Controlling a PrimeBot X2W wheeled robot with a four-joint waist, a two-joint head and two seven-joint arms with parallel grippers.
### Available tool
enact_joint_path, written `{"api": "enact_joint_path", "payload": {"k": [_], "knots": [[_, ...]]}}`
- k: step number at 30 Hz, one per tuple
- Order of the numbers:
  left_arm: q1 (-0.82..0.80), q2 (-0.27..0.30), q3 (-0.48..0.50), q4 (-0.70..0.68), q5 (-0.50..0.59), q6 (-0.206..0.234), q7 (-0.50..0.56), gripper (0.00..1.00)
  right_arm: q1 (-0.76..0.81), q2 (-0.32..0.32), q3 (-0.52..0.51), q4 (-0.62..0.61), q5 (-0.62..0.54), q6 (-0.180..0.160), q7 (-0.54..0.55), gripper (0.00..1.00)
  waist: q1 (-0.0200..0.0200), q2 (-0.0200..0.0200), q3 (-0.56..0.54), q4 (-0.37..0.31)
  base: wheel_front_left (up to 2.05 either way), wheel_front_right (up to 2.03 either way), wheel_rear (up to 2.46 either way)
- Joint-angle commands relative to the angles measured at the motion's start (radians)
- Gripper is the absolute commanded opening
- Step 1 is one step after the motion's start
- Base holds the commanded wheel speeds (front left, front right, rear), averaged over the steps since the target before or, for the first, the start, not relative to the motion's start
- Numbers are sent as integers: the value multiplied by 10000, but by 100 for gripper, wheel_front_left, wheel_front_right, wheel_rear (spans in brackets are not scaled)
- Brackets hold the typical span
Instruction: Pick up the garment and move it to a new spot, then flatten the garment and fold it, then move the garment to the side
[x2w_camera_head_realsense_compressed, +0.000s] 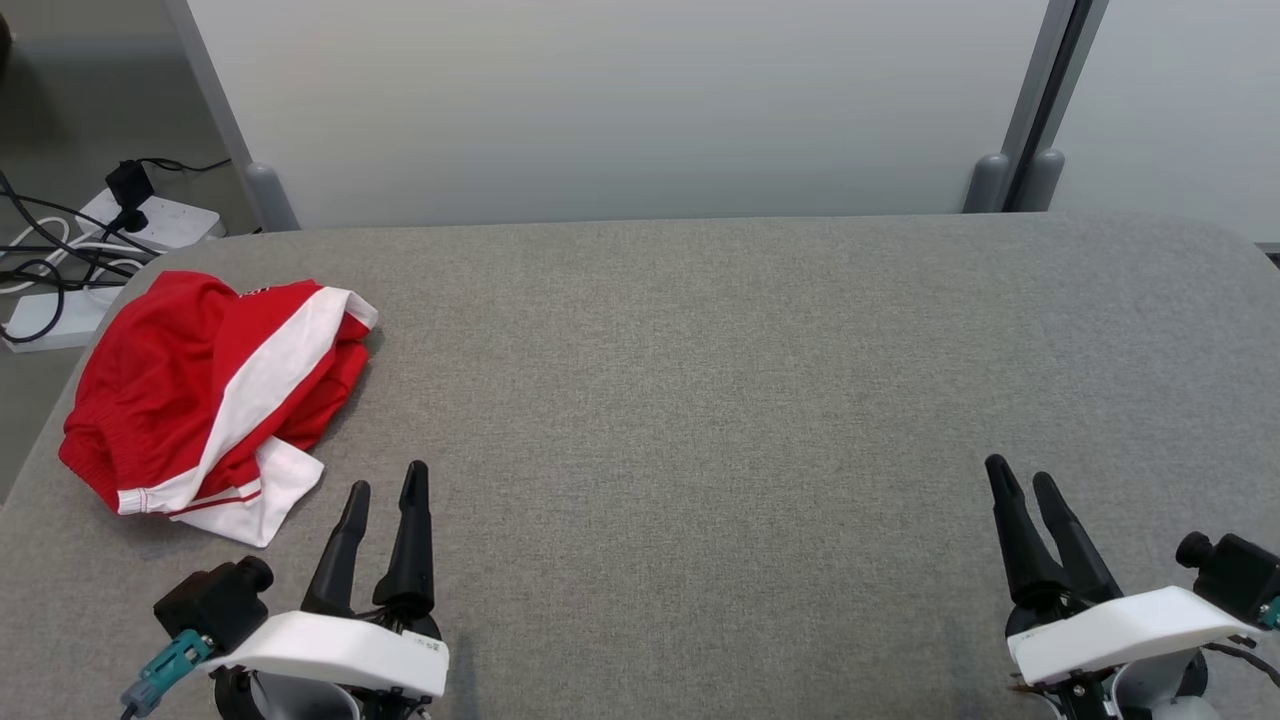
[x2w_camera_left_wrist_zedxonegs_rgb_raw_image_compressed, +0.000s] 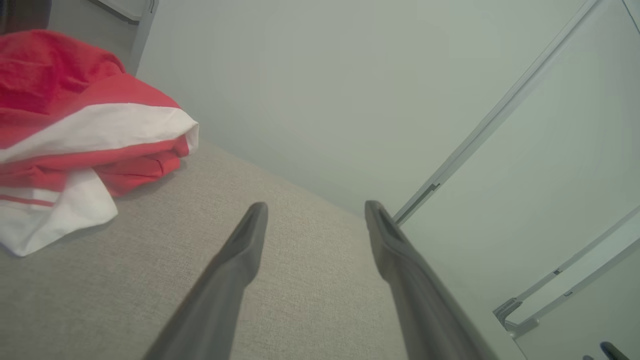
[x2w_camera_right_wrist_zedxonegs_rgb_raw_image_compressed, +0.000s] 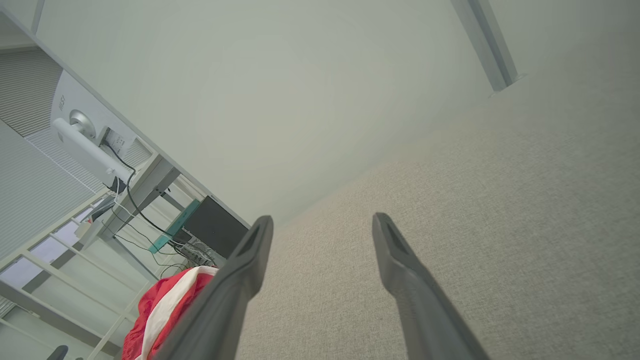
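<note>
Nothing of the task looks done yet, as far as I can judge. The garment (x2w_camera_head_realsense_compressed: 205, 385), red with a broad white stripe and white hems, probably a pair of sports shorts, lies in a crumpled heap on the far left corner of the grey table (x2w_camera_head_realsense_compressed: 700, 350), close to the table's left edge. It is bunched and folded over itself in an irregular way, with one white hem spread out toward the near side of the table. In the left wrist view the garment (x2w_camera_left_wrist_zedxonegs_rgb_raw_image_compressed: 75, 125) rests flat on the table cloth and nothing touches it.

The left gripper (x2w_camera_head_realsense_compressed: 388, 478) is over the near left part of the table, with its two fingers apart and nothing between them; in its own view the left gripper (x2w_camera_left_wrist_zedxonegs_rgb_raw_image_compressed: 315, 205) has only bare table cloth between the fingers. It is near the garment but apart from it. The right gripper (x2w_camera_head_realsense_compressed: 1018, 470) is over the near right part of the table, also spread wide and empty, as the right wrist view confirms (x2w_camera_right_wrist_zedxonegs_rgb_raw_image_compressed: 322, 217), and it is well apart from the garment (x2w_camera_right_wrist_zedxonegs_rgb_raw_image_compressed: 165, 300).

So all steps are left: to take the garment from the table's corner, to put it at a new place on the table, to flatten it, to fold it, and finally to move it to the side of the table
</note>
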Motion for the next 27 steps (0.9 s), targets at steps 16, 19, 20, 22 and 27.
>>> {"api": "enact_joint_path", "payload": {"k": [16, 19, 20, 22, 27], "knots": [[-810, 183, -26, -674, 2143, 286, -547, 100, -635, -274, 391, -543, -1804, 64, -627, 100, 0, 0, -15, -37, 0, 0, 0], [-835, 189, -86, -719, 2483, 327, -635, 100, -653, -276, 385, -597, -2124, 66, -716, 100, 0, 0, -31, -28, 0, 0, 0], [-846, 191, -110, -732, 2604, 339, -665, 100, -661, -284, 380, -614, -2255, 66, -745, 100, 0, 0, -31, -26, 0, 0, 0], [-870, 194, -162, -740, 2871, 360, -724, 100, -675, -293, 390, -641, -2497, 67, -804, 100, 0, 0, -34, -18, 0, 0, 0], [-924, 204, -264, -756, 3526, 387, -871, 100, -699, -313, 442, -718, -3083, 69, -952, 100, 0, 0, -31, -6, 0, 0, 0]]}}
